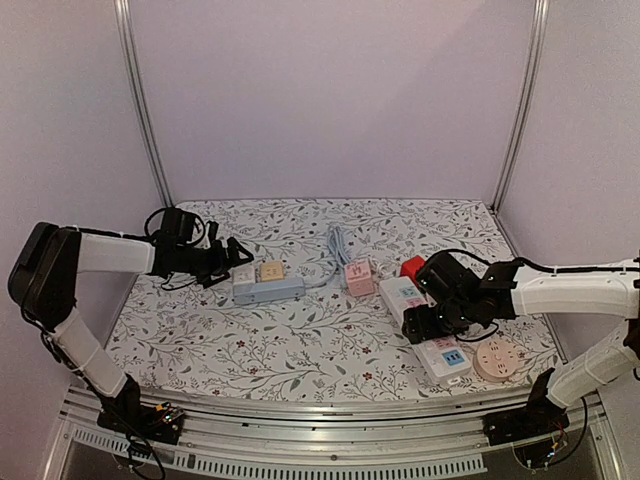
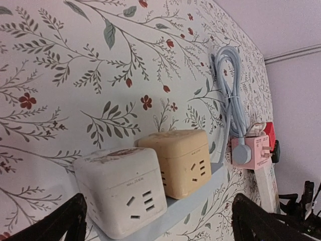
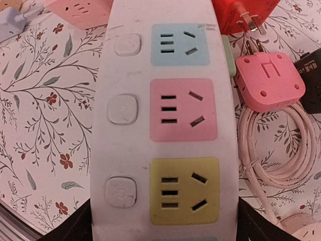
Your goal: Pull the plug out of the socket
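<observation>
A light-blue power strip lies left of centre, its edge under two cube plugs: a white one and a tan one. My left gripper stands open at the strip's left end. In the left wrist view the white cube sits between its fingers without touching them. At the right, my right gripper straddles a white power strip with blue, pink and yellow sockets. Its fingers press against both long sides. No plug sits in those sockets.
A pink cube plug lies beside a grey-blue plug with a coiled blue cable. A red plug and a pink plug with white cord lie beside the white strip. A round peach socket is near the front right.
</observation>
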Controlling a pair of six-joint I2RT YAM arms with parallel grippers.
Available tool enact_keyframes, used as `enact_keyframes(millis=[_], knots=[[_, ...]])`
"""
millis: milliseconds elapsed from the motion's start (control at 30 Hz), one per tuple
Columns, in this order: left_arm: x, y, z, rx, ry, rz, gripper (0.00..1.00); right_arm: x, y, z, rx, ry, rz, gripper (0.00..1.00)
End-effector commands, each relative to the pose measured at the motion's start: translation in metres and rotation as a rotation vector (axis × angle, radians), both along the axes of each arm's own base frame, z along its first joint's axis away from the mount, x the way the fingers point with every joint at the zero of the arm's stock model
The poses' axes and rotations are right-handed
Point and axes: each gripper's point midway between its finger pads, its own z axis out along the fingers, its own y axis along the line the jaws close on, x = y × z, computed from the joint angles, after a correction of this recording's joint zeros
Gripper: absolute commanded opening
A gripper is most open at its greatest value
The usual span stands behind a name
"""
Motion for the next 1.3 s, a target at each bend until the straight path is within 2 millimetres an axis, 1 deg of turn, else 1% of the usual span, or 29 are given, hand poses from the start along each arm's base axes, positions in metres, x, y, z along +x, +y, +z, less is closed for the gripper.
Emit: enact_keyframes(millis=[0, 67, 200, 367, 467, 633, 767, 900, 1067, 1267], knots=[[0.002, 0.01, -0.018, -0.064, 0.032, 0.023, 0.99, 0.015, -0.01, 0.002, 0.013, -0.017, -0.104, 0.72], [0.004, 0.01, -0.023, -0.09, 0.038, 0.027, 0.99, 0.016, -0.017, 0.001, 0.015, -0.012, -0.132, 0.72], [0.007, -0.001, -0.031, -0.149, 0.05, -0.013, 0.98, 0.016, -0.023, -0.001, 0.017, -0.008, -0.156, 0.72], [0.01, -0.016, -0.037, -0.234, 0.066, -0.059, 0.89, 0.018, -0.022, 0.002, 0.026, -0.009, -0.159, 0.72], [0.009, -0.026, -0.029, -0.289, 0.033, -0.096, 0.85, 0.02, -0.02, 0.005, 0.035, -0.015, -0.156, 0.72], [0.004, -0.044, -0.009, -0.328, -0.049, -0.187, 0.78, 0.022, -0.016, 0.007, 0.035, -0.015, -0.141, 0.72], [-0.009, -0.063, -0.002, -0.331, -0.074, -0.271, 0.73, 0.023, -0.014, 0.006, 0.034, -0.011, -0.137, 0.74], [-0.029, -0.081, -0.006, -0.301, -0.072, -0.338, 0.71, 0.023, -0.014, 0.011, 0.042, -0.018, -0.138, 0.81], [-0.058, -0.104, -0.012, -0.27, -0.06, -0.393, 0.71, 0.024, -0.022, 0.026, 0.015, -0.047, -0.138, 0.91], [-0.097, -0.144, 0.0, -0.266, -0.095, -0.484, 0.7, 0.024, -0.032, 0.042, -0.014, -0.09, -0.132, 0.96]])
